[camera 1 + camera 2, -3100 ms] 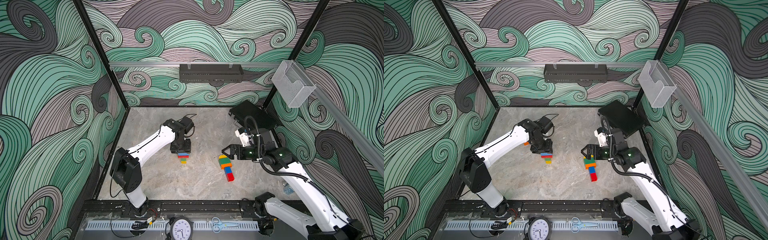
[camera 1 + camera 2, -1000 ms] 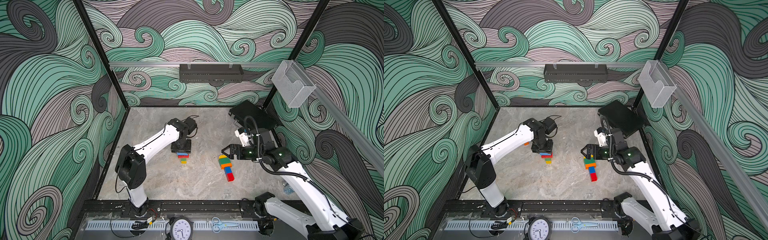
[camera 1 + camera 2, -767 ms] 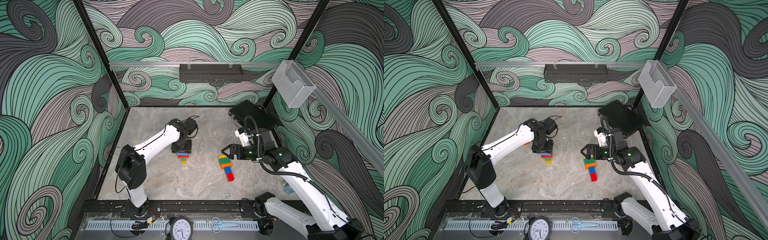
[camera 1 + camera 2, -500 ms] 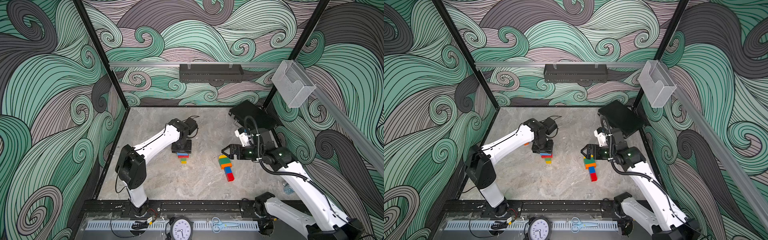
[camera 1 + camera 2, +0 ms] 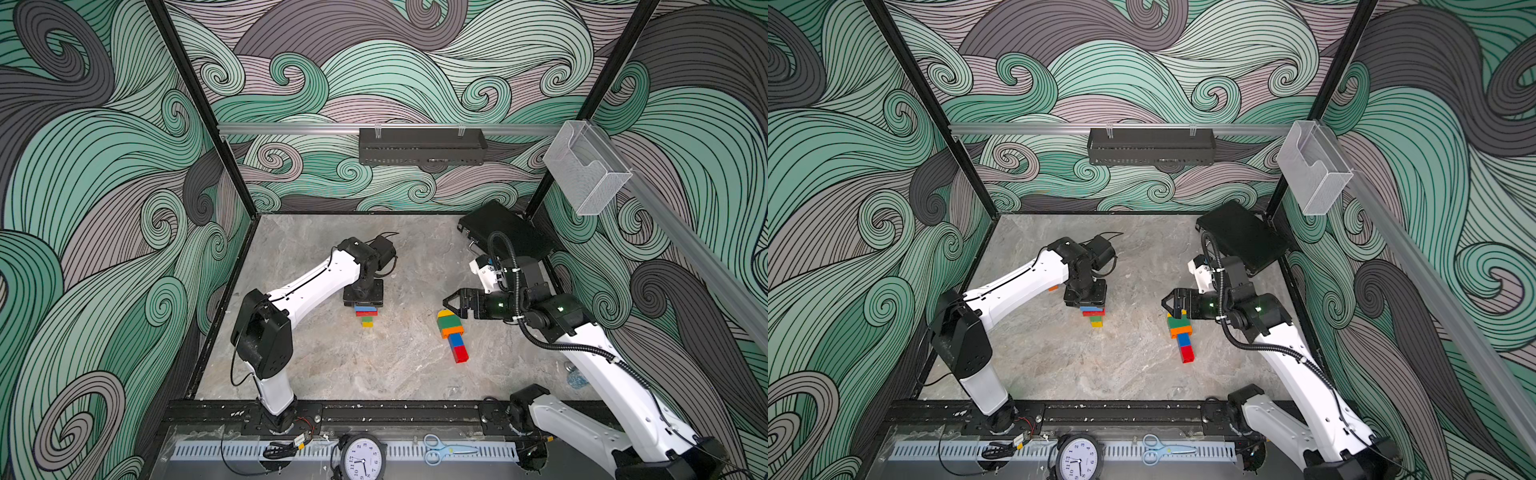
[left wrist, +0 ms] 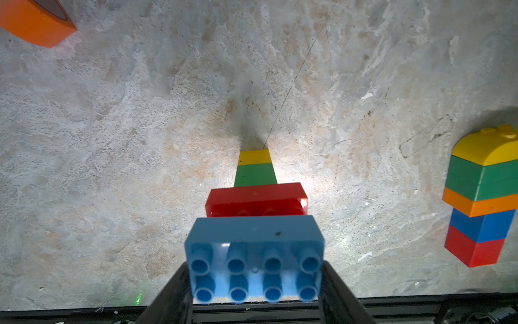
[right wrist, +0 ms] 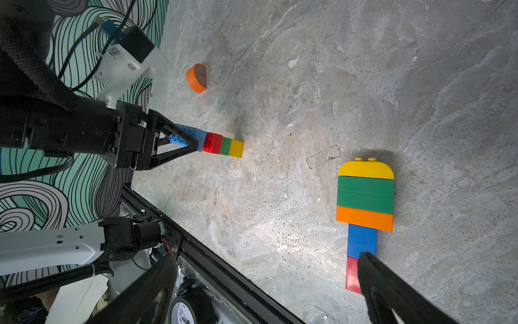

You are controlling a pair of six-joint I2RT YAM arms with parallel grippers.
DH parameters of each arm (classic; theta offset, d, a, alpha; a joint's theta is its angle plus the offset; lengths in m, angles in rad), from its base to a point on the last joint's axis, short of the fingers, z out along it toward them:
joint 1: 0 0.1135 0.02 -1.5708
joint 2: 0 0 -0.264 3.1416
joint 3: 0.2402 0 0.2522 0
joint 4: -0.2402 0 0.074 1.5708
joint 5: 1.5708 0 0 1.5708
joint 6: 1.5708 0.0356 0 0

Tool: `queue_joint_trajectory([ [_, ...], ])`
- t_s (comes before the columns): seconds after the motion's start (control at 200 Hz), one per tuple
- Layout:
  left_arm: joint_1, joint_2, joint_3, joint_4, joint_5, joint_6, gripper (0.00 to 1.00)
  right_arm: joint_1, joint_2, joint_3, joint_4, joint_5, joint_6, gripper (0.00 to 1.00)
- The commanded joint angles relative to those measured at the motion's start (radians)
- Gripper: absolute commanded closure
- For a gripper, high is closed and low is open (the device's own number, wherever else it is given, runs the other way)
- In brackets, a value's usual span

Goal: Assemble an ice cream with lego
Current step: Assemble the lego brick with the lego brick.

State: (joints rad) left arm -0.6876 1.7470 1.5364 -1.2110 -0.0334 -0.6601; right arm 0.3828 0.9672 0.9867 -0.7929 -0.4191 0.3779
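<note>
Plastic judged stiff, light and slick, the blue brick [image 6: 253, 246] is gripped at its short ends by the left fingers [image 6: 171, 297]. At its 3 o'clock, the right fingers [image 7: 386, 291] are spread empty.

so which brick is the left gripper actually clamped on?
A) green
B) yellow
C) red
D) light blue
D: in the left wrist view the left gripper has a finger on each side of the light blue brick, and the other colours sit beyond it, clear of the fingers.
</note>
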Motion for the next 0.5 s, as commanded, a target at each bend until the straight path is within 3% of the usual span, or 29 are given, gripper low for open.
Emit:
queue_joint_trajectory([
  [0.0, -0.007, 0.020, -0.006, -0.012, -0.013, -0.009, 0.60, -0.004, -0.001, 0.006, 0.000, 0.006, 0.002, 0.01],
  [0.495, -0.010, 0.019, -0.011, 0.003, -0.014, -0.012, 0.61, -0.003, 0.004, 0.009, -0.001, 0.006, 0.000, 0.01],
])
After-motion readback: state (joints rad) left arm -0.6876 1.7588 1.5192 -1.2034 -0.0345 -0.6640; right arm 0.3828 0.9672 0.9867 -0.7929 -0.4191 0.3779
